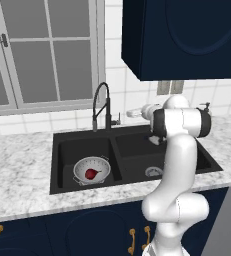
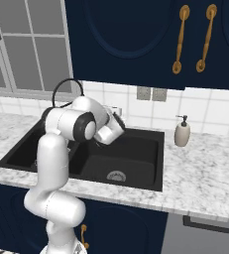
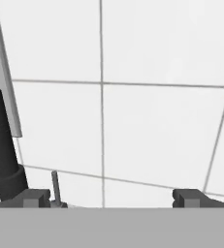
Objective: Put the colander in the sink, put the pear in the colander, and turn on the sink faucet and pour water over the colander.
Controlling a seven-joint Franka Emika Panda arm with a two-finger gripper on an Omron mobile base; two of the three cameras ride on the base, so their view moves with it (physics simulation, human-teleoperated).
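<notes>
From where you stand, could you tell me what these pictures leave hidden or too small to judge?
- Colander with the pear: in the right base view the arm hides that basin.
- Sink faucet: its lever is too small in the left base view; the hand view cuts off its neck at the left edge.
- Gripper: fingers spread open in the hand view; the arm's wrist blocks them in both base views.
- Water: no stream discernible; the spout is tiny.

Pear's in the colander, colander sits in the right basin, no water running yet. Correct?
Not quite: the colander sits in the left basin of the sink, as the left base view shows. The pear is in it, and no water runs.
</notes>
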